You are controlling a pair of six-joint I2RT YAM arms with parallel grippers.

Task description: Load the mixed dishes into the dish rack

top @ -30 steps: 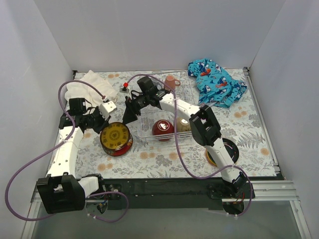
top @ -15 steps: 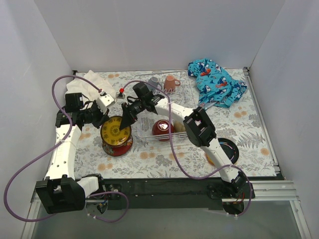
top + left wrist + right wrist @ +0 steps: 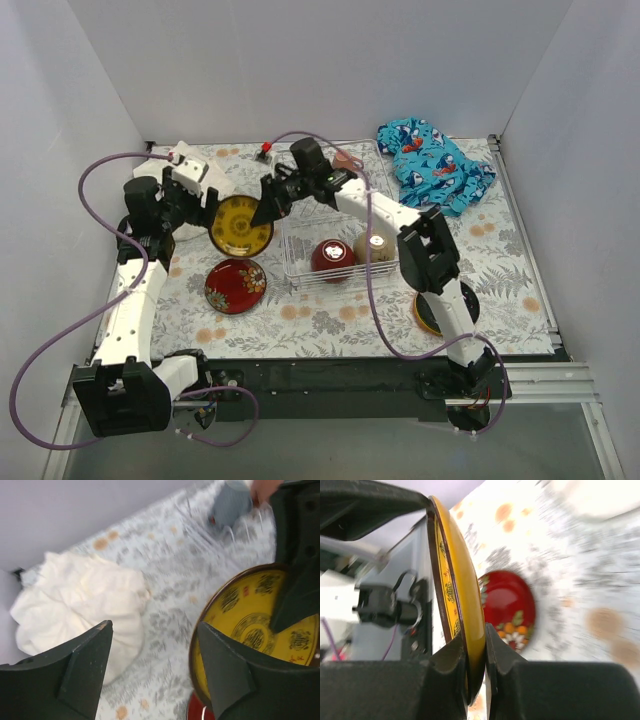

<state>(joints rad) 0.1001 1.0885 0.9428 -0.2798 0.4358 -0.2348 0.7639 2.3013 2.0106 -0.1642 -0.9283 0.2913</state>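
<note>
We see the right gripper clamped narrowly on the rim of the round yellow patterned plate, which it holds tilted, face up, just left of the pale wire dish rack. The left gripper, farther left of the rack, has its fingers spread wide beside the plate.

Crumpled white towel far left, blue shark-print cloth far right, floral tabletop

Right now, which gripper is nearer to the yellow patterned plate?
Right. The right gripper is clamped on the rim of the yellow patterned plate, holding it tilted, face up. The left gripper stands open beside the plate's opposite edge, gripping nothing.
</note>
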